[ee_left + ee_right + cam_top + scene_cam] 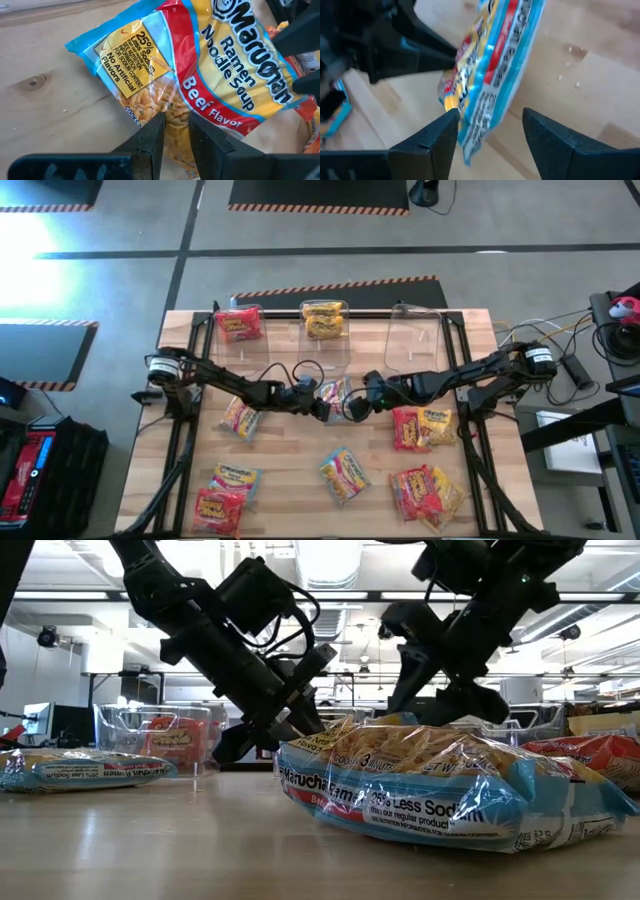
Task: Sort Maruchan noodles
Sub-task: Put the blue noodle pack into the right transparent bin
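The blue-edged beef packet (335, 394) sits mid-surface between both arms, just in front of the yellow bin (325, 330). Left end effector (176, 131) is pinched shut on that packet's edge. Right end effector (490, 132) has its fingers spread wide with the same packet between them, apparently not gripping; looks like a handover or release.

Progress, judged: early. The red bin (238, 325), beside the yellow bin on the left arm's side, holds a red packet. The yellow bin holds a yellow one. The clear bin (415, 335) on the yellow bin's other side looks empty.

Left to sort, all further from the yellow bin toward the front of the wooden surface (290, 480):
- loose packet (240, 418) under the left arm
- front-corner pile (225, 495) on the left side
- centre packet (343, 476)
- red-and-yellow pair (420, 426) under the right arm
- right front pile (425, 493)

Hard to tell: exact count in the piles, since packets overlap. The arms cover part of the held packet from above. Whether the clear bin is truly empty is uncertain. In the low view one packet blocks most of the surface behind it.
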Robot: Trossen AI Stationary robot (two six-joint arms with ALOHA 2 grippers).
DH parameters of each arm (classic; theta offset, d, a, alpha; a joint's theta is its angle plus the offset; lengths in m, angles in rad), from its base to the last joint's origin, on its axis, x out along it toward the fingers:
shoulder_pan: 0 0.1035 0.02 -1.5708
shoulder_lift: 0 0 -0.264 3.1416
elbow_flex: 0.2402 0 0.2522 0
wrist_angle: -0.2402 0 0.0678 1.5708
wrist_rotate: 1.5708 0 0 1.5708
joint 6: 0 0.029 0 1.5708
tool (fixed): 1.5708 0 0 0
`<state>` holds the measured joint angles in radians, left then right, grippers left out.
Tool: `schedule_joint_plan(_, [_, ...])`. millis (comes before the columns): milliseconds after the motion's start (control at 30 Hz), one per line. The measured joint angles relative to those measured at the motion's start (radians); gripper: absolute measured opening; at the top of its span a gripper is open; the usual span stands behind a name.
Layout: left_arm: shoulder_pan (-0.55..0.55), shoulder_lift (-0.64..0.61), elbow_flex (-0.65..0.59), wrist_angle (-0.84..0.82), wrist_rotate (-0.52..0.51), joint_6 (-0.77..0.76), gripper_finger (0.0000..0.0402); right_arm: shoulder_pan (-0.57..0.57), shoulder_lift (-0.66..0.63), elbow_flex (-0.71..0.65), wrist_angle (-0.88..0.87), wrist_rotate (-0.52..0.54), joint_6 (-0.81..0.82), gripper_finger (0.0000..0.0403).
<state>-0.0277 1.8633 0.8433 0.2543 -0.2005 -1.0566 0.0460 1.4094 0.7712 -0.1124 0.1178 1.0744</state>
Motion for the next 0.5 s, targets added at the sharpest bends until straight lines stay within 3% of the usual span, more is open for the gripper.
schedule_joint_plan(267, [0.0, 0.0, -0.001, 0.0, 0.0, 0.018, 0.0074, 0.0, 0.032, -0.001, 0.047, 0.146, 0.032, 0.0217])
schedule_joint_plan(500, [0.0, 0.001, -0.002, -0.001, 0.0, 0.022, 0.0074, -0.001, 0.17, -0.002, 0.245, 0.074, 0.056, 0.0217])
